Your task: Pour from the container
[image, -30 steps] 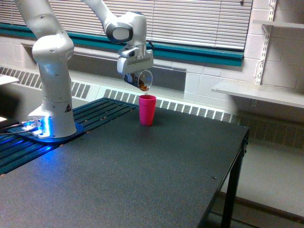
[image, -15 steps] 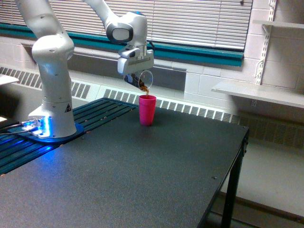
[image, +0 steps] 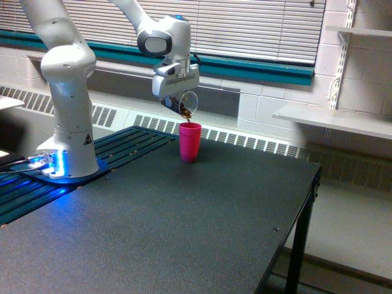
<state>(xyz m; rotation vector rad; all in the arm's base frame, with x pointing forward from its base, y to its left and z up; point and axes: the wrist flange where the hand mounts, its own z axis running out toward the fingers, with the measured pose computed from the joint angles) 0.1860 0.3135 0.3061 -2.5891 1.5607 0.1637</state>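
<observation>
Claw: clamped on the container, pointing nearly sideways from the white arm's wrist, above the far part of the tabletop.
Container: small clear cup, held in the air and tipped on its side, mouth turned toward the exterior view's right and slightly down; it sits just above the pink cup and a little to the exterior view's left of it, not touching.
Contents: dark brown bits gathered at the lower lip of the container.
Pink cup: upright on the tabletop, open mouth below the container's lip.
Tabletop: dark, speckled surface.
Arm base: white column at the exterior view's left, blue light glowing at its foot.
</observation>
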